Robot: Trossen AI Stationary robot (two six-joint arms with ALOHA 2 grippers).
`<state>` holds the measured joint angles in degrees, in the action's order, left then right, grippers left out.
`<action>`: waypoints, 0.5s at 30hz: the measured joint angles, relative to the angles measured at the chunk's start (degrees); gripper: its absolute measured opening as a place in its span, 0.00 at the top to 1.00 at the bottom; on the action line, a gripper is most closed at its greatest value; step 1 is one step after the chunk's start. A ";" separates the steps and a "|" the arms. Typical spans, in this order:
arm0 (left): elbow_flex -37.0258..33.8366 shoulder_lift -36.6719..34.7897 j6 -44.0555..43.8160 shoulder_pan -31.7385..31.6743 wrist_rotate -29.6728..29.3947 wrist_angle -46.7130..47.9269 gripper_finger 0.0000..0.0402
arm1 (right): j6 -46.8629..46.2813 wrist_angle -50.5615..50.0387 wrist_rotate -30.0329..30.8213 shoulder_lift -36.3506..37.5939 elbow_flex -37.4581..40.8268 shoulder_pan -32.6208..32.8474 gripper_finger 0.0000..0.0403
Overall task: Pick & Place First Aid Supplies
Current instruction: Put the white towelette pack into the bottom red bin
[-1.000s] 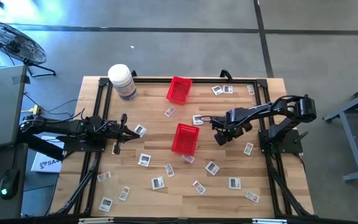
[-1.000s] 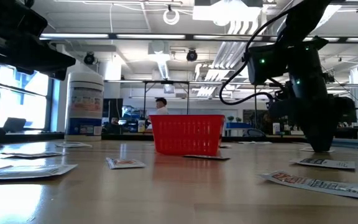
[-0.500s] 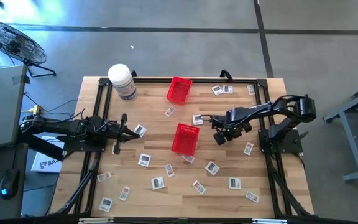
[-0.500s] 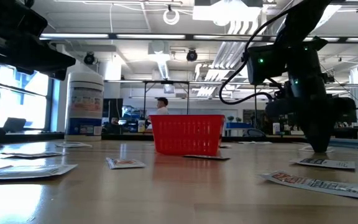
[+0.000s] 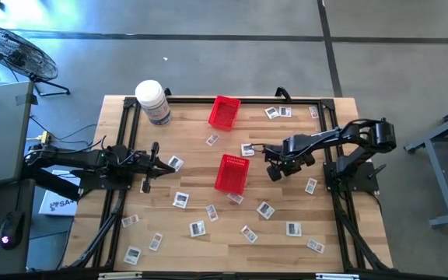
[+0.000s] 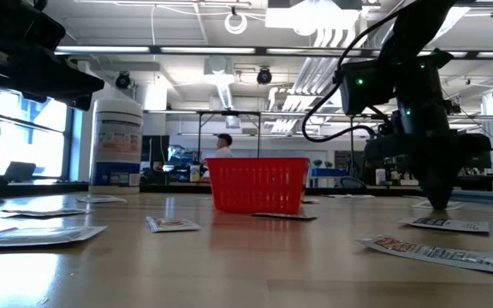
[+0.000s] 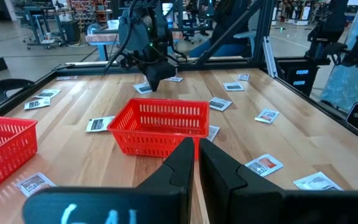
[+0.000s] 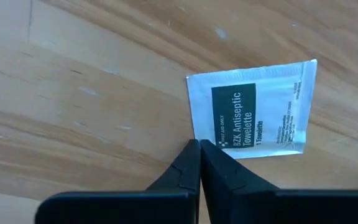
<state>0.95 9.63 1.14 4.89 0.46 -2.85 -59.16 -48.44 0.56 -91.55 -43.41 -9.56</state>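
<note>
Several small white first aid packets lie flat across the wooden table [image 5: 208,198]. My right gripper [image 5: 274,173] points down at the table, right of the nearer red basket [image 5: 231,173], and is shut at the corner of one packet [image 8: 253,112] printed "Antiseptic Towelette". In the low view its tip [image 6: 439,205] stands on the tabletop. My left gripper [image 5: 155,162] hovers shut at the table's left side, holding nothing, and faces that red basket [image 7: 160,124]. My right gripper closes its two fingertips [image 8: 188,155] on one corner of the packet [image 8: 197,138], coming from above and pointing down. Only the very tips meet the corner, and they hide it. The rest of the packet lies flat on the table.
A second red basket [image 5: 224,112] stands near the far edge, and a big white jar [image 5: 152,101] at the far left corner. Loose packets lie around both baskets, many toward the near edge [image 5: 197,229]. A black frame [image 5: 329,105] rims the table.
My right gripper has stayed in place above the packet and drawn its fingers together down at the tabletop. The packets and baskets have not moved.
</note>
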 joint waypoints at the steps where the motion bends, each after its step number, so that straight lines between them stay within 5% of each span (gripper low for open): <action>1: 0.00 0.00 0.01 0.01 -0.01 0.00 0.95 | -0.25 -0.16 0.66 0.67 -0.29 0.28 1.00; 15: 0.00 0.00 0.01 0.02 -0.02 0.19 0.95 | -0.30 -5.46 4.07 4.84 -1.32 0.55 0.97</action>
<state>0.95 9.63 1.15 4.91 0.45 -2.66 -59.46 -53.90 4.63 -86.72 -44.73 -9.01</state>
